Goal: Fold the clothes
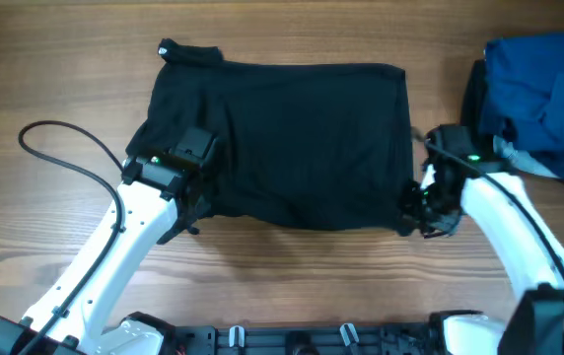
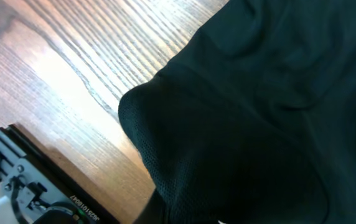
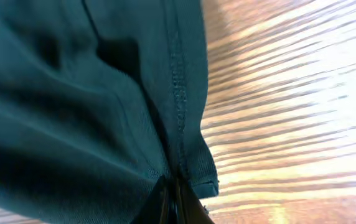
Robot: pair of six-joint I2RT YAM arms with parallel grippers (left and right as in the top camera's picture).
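While the clothes lie spread black across the middle of the wooden table, the overhead view shows the left gripper at their near-left corner and the right gripper at their near-right corner. Blue garments are heaped at the far right. From the left wrist, the clothes bulge up and hide the fingers, with the pincer closed on the fabric. From the right wrist, the right gripper is pinched tight on the stitched hem, bare wood beside it.
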